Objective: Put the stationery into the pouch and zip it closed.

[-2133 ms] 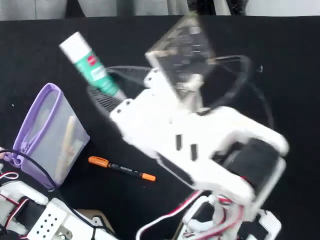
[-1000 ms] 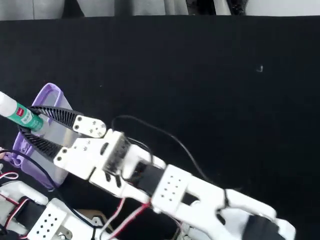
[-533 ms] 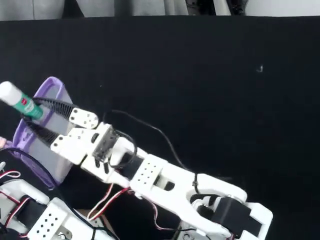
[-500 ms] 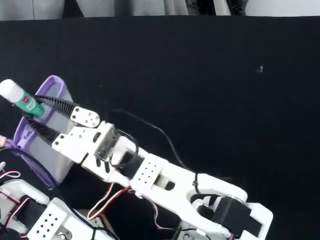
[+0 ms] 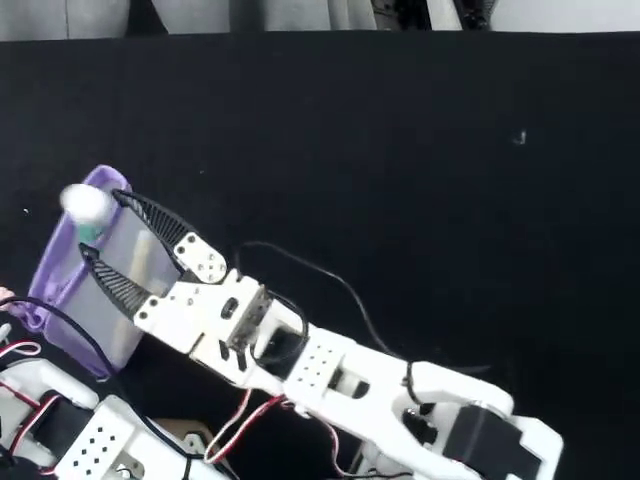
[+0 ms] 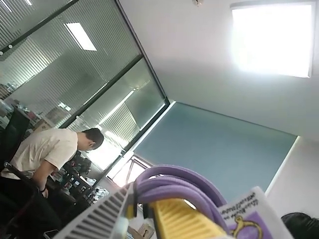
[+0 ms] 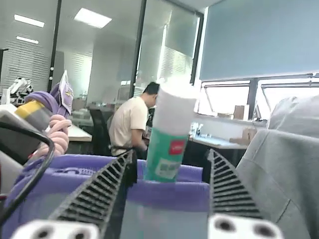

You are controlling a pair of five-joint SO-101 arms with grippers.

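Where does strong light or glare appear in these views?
Left wrist view: the ceiling light panel is washed out. Right wrist view: bright windows past the glue stick. High view: even light on the black table.

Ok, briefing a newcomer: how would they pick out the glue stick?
Above the black table, the purple pouch hangs from the left gripper at the left edge. The glue stick stands in its open mouth, between the spread fingers of the right end effector. It alone has a white cap and green label.

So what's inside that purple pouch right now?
A glue stick stands in the purple pouch mouth, white cap up; a pale flat stick shows through the clear side. The right gripper covers the rest.
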